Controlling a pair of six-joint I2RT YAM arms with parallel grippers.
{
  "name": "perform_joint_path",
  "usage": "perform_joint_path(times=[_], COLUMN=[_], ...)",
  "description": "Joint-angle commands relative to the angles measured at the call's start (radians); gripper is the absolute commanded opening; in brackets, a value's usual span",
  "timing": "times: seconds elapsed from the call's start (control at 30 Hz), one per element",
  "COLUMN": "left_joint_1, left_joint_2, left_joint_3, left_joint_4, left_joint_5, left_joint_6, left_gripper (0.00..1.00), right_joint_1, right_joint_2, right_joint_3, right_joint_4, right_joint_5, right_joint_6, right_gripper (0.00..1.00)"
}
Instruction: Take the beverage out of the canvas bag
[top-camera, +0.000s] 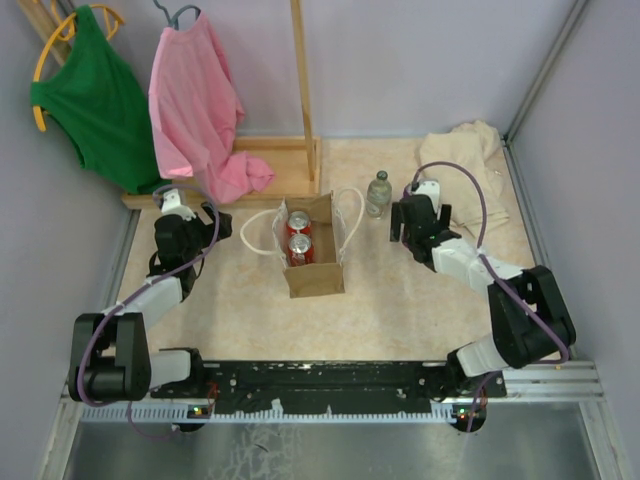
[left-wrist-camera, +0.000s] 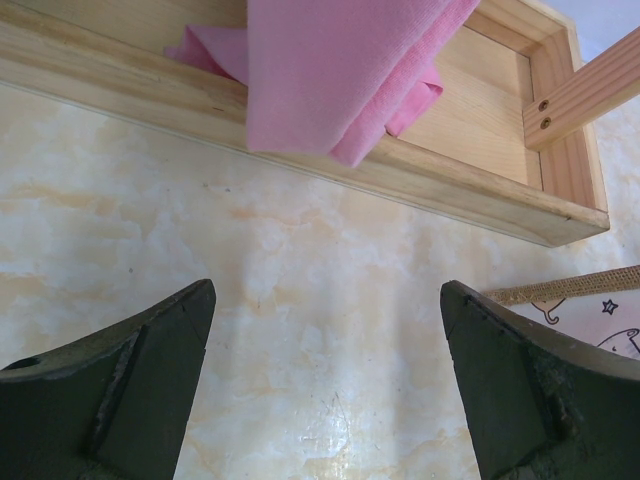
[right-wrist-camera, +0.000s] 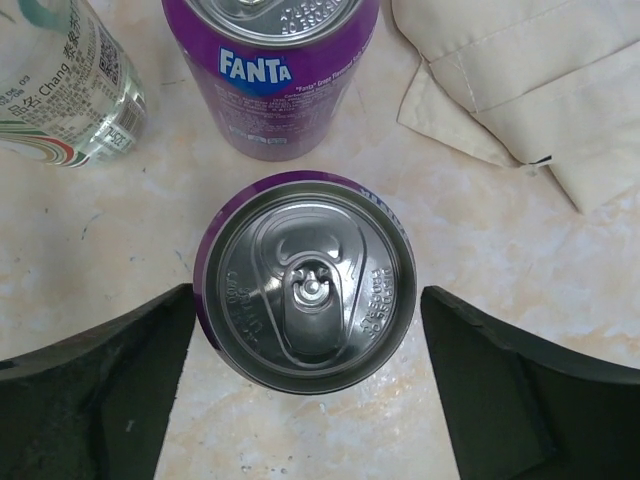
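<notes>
The tan canvas bag (top-camera: 312, 268) with white loop handles stands open at the table's middle, and its edge shows in the left wrist view (left-wrist-camera: 590, 284). Two red cans (top-camera: 299, 236) stand inside it. My left gripper (top-camera: 198, 216) is open and empty over bare table (left-wrist-camera: 327, 300), left of the bag. My right gripper (top-camera: 407, 226) is open right of the bag, its jaws either side of an upright purple Fanta can (right-wrist-camera: 305, 282) standing on the table (right-wrist-camera: 307, 300). A second purple Fanta can (right-wrist-camera: 270, 70) stands just beyond it.
A clear glass bottle (top-camera: 378, 193) stands by the cans and shows in the right wrist view (right-wrist-camera: 60, 95). A beige cloth (top-camera: 470, 160) lies at the back right. A wooden rack base (left-wrist-camera: 300, 165) with a pink shirt (top-camera: 200, 100) and a green shirt (top-camera: 95, 95) is at the back left.
</notes>
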Motion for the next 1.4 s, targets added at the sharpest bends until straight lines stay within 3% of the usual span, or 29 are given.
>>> perform_joint_path(times=[0.0, 0.27, 0.4, 0.5, 0.6, 0.9, 1.2, 1.37], left_joint_1=[-0.003, -0.004, -0.004, -0.003, -0.005, -0.011, -0.011, -0.011], left_joint_2=[0.005, 0.000, -0.006, -0.013, -0.023, -0.062, -0.084, -0.073], left_joint_3=[0.027, 0.030, 0.030, 0.031, 0.032, 0.041, 0.033, 0.038], left_joint_4=[0.028, 0.025, 0.021, 0.021, 0.021, 0.000, -0.013, -0.008], left_joint_5=[0.013, 0.010, 0.010, 0.013, 0.019, 0.019, -0.008, -0.005], left_joint_6=[-0.002, 0.003, 0.004, 0.001, 0.000, 0.015, 0.025, 0.022], left_gripper=[1.00, 1.00, 1.00, 1.00, 1.00, 1.00, 1.00, 1.00], right_joint_1=[-0.006, -0.004, 0.008, 0.056, 0.166, 0.508, 0.567, 0.582], right_joint_2=[-0.041, -0.153, -0.290, -0.386, -0.419, -0.199, 0.059, 0.127], right_joint_3=[0.003, 0.057, 0.154, 0.259, 0.368, 0.639, 0.770, 0.752], right_joint_4=[0.034, -0.031, -0.087, -0.118, -0.157, -0.288, -0.425, -0.441], right_joint_5=[0.045, 0.083, 0.099, 0.110, 0.130, 0.172, 0.026, -0.052], right_joint_6=[0.017, 0.007, -0.043, -0.094, -0.139, -0.235, -0.185, -0.137], right_gripper=[0.98, 0.98, 0.91, 0.83, 0.82, 0.80, 0.80, 0.90])
